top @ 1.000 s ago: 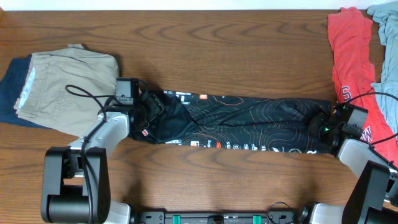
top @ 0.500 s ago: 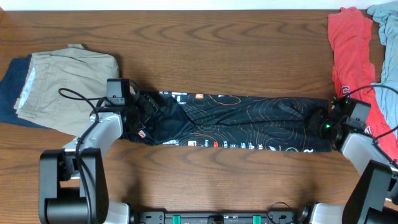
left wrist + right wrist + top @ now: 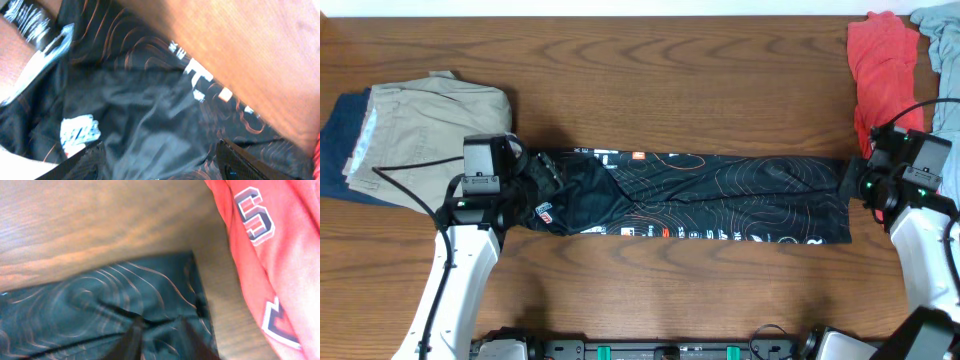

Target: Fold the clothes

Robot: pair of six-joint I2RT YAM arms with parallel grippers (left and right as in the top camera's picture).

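The black jersey (image 3: 700,195) with orange contour lines and white lettering lies as a long narrow strip across the table's middle. My left gripper (image 3: 517,192) is at its left end. In the left wrist view its fingers (image 3: 165,162) are spread wide and open just above the crumpled black cloth (image 3: 145,100). My right gripper (image 3: 852,185) is at the strip's right end. In the right wrist view its fingers (image 3: 162,332) sit close together with nothing between them.
Folded khaki trousers (image 3: 420,125) lie on a dark blue garment (image 3: 335,150) at the left. A red shirt (image 3: 875,80) and a light blue garment (image 3: 940,40) lie at the right edge; the red shirt (image 3: 275,255) is close beside my right gripper.
Both arms have drawn outward and risen. The left gripper has moved slightly left and stayed open. The jersey strip lies longer and flatter.
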